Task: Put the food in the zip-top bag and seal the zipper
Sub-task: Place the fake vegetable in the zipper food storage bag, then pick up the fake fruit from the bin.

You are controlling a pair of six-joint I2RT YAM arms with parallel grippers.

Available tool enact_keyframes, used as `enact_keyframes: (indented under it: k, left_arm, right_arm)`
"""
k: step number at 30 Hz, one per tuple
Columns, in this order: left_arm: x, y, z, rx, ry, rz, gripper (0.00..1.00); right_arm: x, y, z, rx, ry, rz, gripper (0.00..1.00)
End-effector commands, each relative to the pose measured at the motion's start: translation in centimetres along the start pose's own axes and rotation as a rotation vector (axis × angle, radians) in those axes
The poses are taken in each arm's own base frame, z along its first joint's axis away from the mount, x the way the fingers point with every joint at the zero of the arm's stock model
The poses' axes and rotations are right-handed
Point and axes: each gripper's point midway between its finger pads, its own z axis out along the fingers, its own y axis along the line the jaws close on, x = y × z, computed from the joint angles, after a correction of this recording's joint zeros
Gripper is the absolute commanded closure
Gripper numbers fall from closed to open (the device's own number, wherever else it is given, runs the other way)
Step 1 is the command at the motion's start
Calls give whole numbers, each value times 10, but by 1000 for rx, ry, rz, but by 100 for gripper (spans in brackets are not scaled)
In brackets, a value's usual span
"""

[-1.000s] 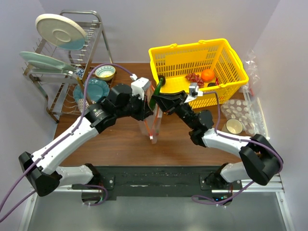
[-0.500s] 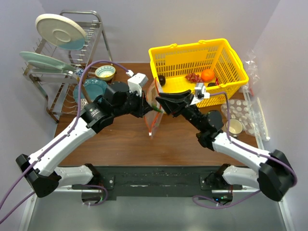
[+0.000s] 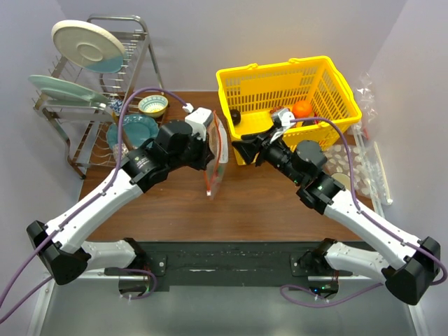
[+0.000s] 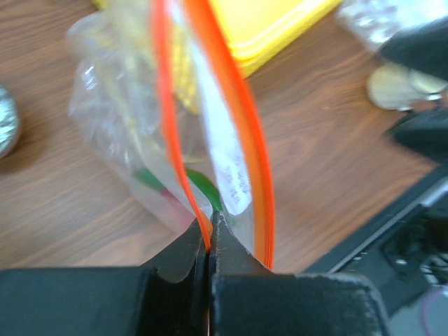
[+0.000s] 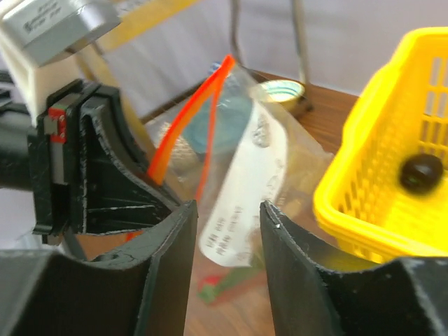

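Observation:
My left gripper (image 3: 211,145) is shut on the red-orange zipper (image 4: 175,140) of the clear zip-top bag (image 3: 215,164), which hangs with its mouth open. In the left wrist view the jaws (image 4: 209,227) pinch one strip of the mouth. A long green vegetable (image 4: 199,185) lies inside the bag, near the white label (image 4: 231,168). My right gripper (image 3: 242,150) is open and holds nothing, just right of the bag. The right wrist view shows its fingers (image 5: 227,204) apart in front of the bag (image 5: 252,175). An orange (image 3: 302,108) and a dark round fruit (image 3: 236,116) sit in the yellow basket (image 3: 336,87).
A dish rack (image 3: 91,77) with plates stands at the back left, with a small bowl (image 3: 152,105) and a teal bowl (image 3: 136,129) beside it. Crinkled clear packaging (image 3: 353,164) lies at the right edge of the table.
My right gripper let go of the green vegetable, which dropped into the bag, then opened wider and drew back to the right. My left gripper kept its hold and moved the bag slightly.

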Motion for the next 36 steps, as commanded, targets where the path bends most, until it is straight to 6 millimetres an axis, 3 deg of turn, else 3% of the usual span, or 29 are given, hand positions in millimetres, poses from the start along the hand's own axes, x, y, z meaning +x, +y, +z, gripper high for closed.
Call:
enact_keyframes:
  k: [1,3,7,8,9,15,19,22,23,29,36]
  left_arm:
    - [-9,28,-4,-142,-22,104,100]
    - [-9,35,-4,-172,-24,141,100]
    - [-7,44,1,-208,-51,190,100]
    - [-11,45,4,-204,-71,205,100]
    - [-7,46,7,-206,-66,214,100]
    - [-3,51,15,-217,-82,259,100]
    - [-2,56,18,-224,-105,253,100]
    - [-2,66,22,-209,-108,233,100]
    - [-2,68,22,-202,-107,222,100]
    - [0,81,20,-202,-111,190,100]
    - [2,94,14,-239,-129,175,100]
  right_arm:
    - [-18,-22,-12,164,37,-57,49]
    - [-13,-30,-15,210,66,-59,44]
    - [-15,-35,-16,264,88,-9,17]
    - [-14,-37,-17,278,93,0,5]
    - [-15,-39,-17,293,89,4,1]
    - [-35,-49,-26,364,36,-31,1]
    - [-45,-47,-27,332,15,-143,1]
    - [-52,-60,-28,411,-11,-147,1]
    - [-49,-69,-26,456,-5,-151,1]
    - [-46,-77,-10,518,69,-134,1]
    - [-52,-68,6,485,92,-84,1]
